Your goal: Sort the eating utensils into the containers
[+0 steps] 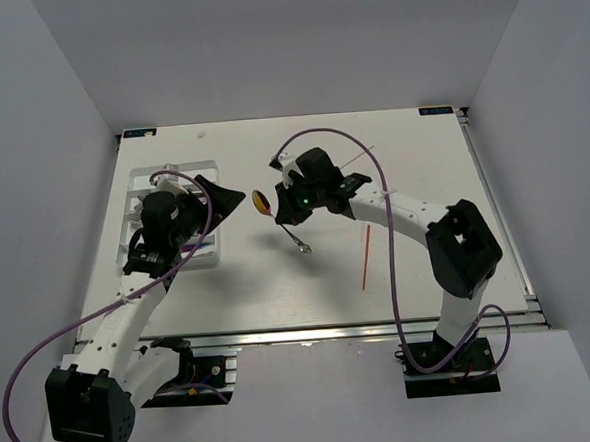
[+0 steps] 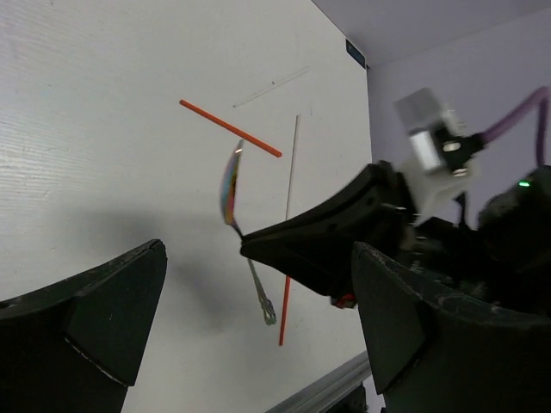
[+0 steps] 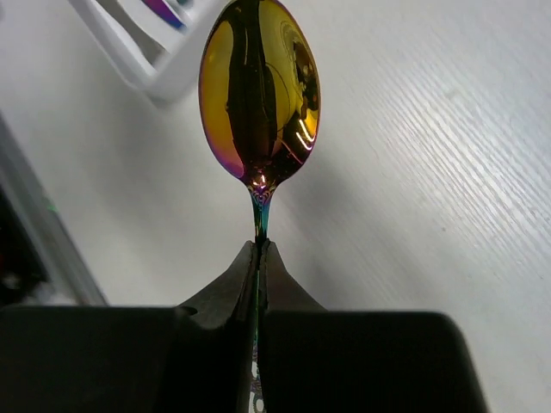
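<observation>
Over the white table (image 1: 411, 154), the right gripper (image 3: 258, 255) pinches the spoon (image 3: 258, 95) at its neck, with the gold bowl jutting just past the fingertips. The tray (image 1: 141, 188) lies ahead and left of it. The left gripper (image 2: 258, 258) gapes wide, holding nothing.

We see a white table (image 1: 279, 282), wood-grained up close: a white cutlery tray (image 1: 147, 174) sits at its left, a thin red stick (image 1: 366, 257) lies right of ctr, w/ a pale stick (image 2: 294, 163) nearby.
</observation>
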